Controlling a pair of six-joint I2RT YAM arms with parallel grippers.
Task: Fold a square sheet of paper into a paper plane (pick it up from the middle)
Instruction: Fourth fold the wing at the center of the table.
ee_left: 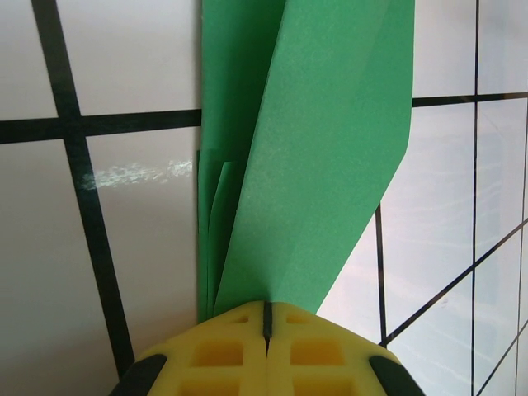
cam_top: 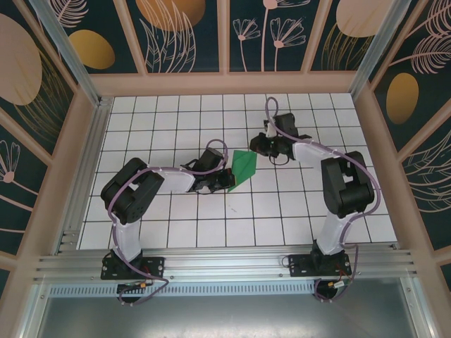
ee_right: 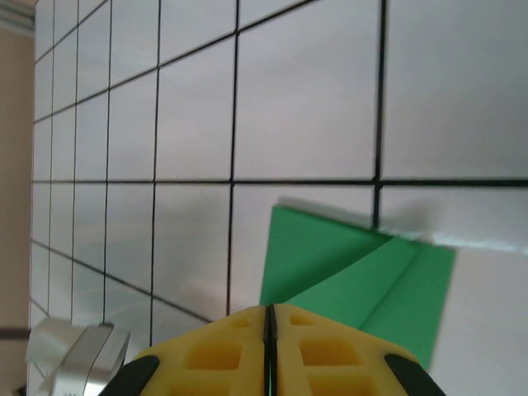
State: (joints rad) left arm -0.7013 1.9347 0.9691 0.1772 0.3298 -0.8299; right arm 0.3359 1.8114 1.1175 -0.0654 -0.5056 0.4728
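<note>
1. White surface (cam_top: 176, 225) gridded with black lines; dark walls (cam_top: 176, 35) printed with leaves and flowers, framed in peach; metal rail (cam_top: 225, 262) along near edge.
2. Folded green paper (cam_top: 244, 167) near surface centre, slightly toward far edge.
3. Left claw (cam_top: 227, 179) pinched tight on paper's near end.
4. Right claw (cam_top: 259, 146) closing above its far corner.

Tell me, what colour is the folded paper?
The folded paper is plain green, no pattern. The left wrist view shows it best.
</note>
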